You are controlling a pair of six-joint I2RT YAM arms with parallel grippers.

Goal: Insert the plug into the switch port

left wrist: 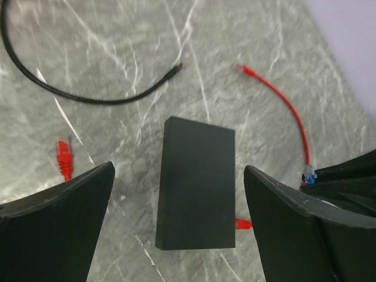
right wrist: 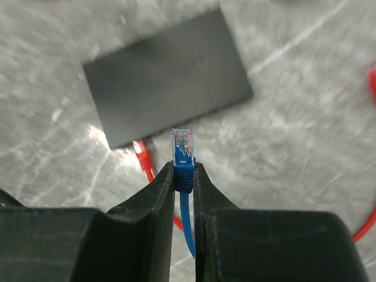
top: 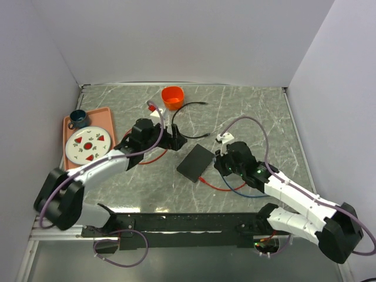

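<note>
The flat black box (top: pixel 195 162) lies on the marble table, also seen in the left wrist view (left wrist: pixel 198 182) and the right wrist view (right wrist: pixel 167 76). I cannot make out its switch port in any view. My right gripper (right wrist: pixel 184 173) is shut on the blue boot of a clear-tipped plug (right wrist: pixel 183 145). The plug points at the box's near edge, a short way off it. In the top view this gripper (top: pixel 220 164) sits just right of the box. My left gripper (left wrist: pixel 178 170) hovers open off the box's back-left side.
A red cable (top: pixel 211 183) meets the box's near edge, its red plug (right wrist: pixel 141 154) beside the corner. Another red plug (left wrist: pixel 63 157) and a black cable (left wrist: pixel 88 97) lie nearby. An orange cup (top: pixel 173 96) stands at the back. A tray (top: pixel 70 126) with a plate sits far left.
</note>
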